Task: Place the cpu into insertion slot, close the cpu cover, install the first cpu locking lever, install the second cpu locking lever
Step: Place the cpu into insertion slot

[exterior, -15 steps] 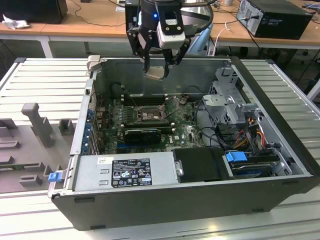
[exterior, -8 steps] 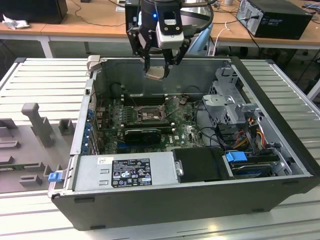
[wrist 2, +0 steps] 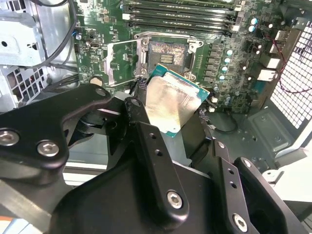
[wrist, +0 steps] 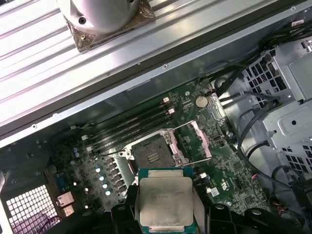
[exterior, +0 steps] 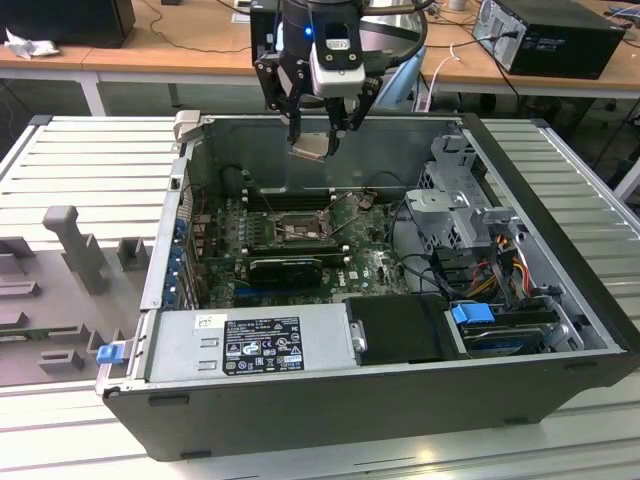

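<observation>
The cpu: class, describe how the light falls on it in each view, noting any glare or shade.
Second wrist view: strong glare whitens much of the cpu lid. First wrist view: the cpu is evenly lit and softly mottled. Exterior view: the cpu, held in the tool, shows a dull pale face with no glare.

Small thin square tan-silver cpu (wrist 2: 173,100): in second wrist view its near corner sits behind the black metal gripper fingers (wrist 2: 146,141), so I can't see the contact pts. In first wrist view the cpu (wrist: 165,202) is cut off by the pic's edge. Exterior view: square black-framed insertion slot (exterior: 298,232) is too small, can't make out its inside. Round silver metal housing (wrist: 105,14) is cropped too, full shape unclear.
</observation>
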